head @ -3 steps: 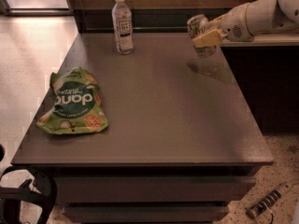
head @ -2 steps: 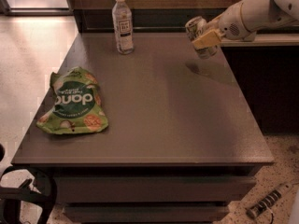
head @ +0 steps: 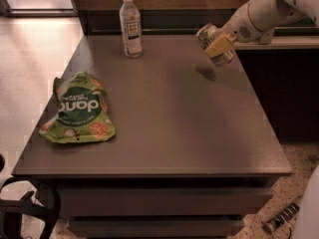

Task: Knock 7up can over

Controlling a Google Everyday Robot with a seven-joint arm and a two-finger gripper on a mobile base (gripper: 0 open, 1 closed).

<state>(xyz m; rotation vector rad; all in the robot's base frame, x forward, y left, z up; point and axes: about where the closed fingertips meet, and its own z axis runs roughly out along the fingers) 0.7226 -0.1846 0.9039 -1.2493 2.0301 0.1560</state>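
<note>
The 7up can (head: 208, 36) is a small silver can with a shiny rim. It hangs tilted, top toward the upper left, just above the far right part of the dark table (head: 169, 118). My gripper (head: 219, 47) reaches in from the upper right and is shut on the can. One yellowish finger pad (head: 218, 46) lies across the can's side. The can's shadow (head: 207, 73) falls on the table just below it.
A clear plastic bottle (head: 130, 26) with a white cap stands upright at the back of the table, left of the can. A green chip bag (head: 79, 108) lies flat near the left edge. A counter ledge (head: 279, 43) runs behind the arm at right.
The gripper with the can has sunk a little toward the table and the can is tilted more than before. The bottle and the chip bag have not moved.
</note>
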